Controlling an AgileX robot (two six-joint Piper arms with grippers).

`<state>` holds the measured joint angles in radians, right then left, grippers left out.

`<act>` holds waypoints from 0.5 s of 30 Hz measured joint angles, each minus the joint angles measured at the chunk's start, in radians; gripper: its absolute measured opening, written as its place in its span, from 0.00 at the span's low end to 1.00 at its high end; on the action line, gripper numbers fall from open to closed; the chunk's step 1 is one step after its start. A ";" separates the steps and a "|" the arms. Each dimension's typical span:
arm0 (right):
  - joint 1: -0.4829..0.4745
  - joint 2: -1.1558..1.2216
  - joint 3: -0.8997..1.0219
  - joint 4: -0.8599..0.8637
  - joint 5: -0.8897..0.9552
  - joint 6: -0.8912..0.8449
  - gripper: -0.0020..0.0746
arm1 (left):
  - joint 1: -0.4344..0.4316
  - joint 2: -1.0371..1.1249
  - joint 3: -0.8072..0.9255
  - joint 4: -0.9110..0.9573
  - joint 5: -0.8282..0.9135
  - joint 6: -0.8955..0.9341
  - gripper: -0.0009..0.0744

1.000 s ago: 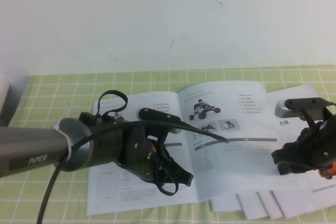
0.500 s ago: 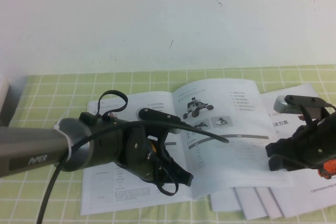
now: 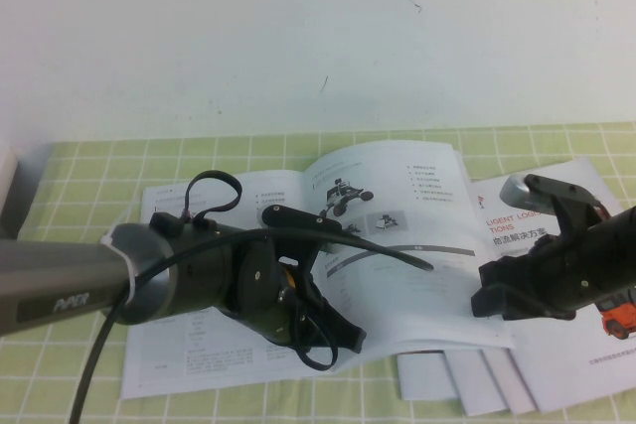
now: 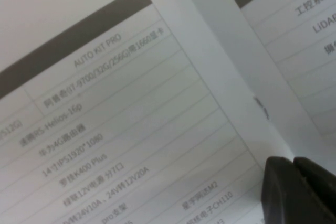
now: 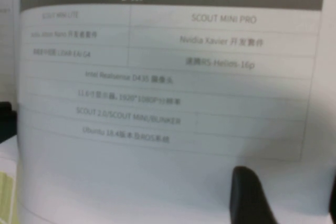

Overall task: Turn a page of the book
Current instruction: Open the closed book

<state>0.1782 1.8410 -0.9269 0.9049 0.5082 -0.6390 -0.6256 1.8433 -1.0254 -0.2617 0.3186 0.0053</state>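
The book lies open on the green checked cloth. The page, the right leaf with a black rover photo and a grey-barred table, bows up and leans left. My right gripper is at that leaf's right edge. In the right wrist view its fingers stand apart over the leaf's table, so my right gripper is open. My left gripper is shut and hovers over the left leaf near the fold. The left wrist view shows it against printed table lines.
Loose white sheets with an orange vehicle lie under and to the right of the book. The checked cloth ends at a white wall behind. A pale object stands at the far left edge.
My right gripper has moved left, and the right leaf has bowed up and shifted left with it. The book's left edge has slid left. My left arm has not moved.
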 joint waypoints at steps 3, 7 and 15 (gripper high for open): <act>0.000 0.000 0.000 0.007 0.006 -0.004 0.45 | 0.000 0.000 0.000 0.000 0.003 0.000 0.01; 0.000 0.000 0.000 0.007 0.012 -0.023 0.45 | 0.000 0.000 0.000 0.019 0.003 -0.005 0.01; 0.000 0.000 0.000 0.007 0.032 -0.043 0.45 | 0.000 -0.109 0.000 0.368 0.019 -0.209 0.01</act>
<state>0.1782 1.8410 -0.9269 0.9115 0.5405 -0.6823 -0.6256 1.7341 -1.0254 0.1062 0.3376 -0.2034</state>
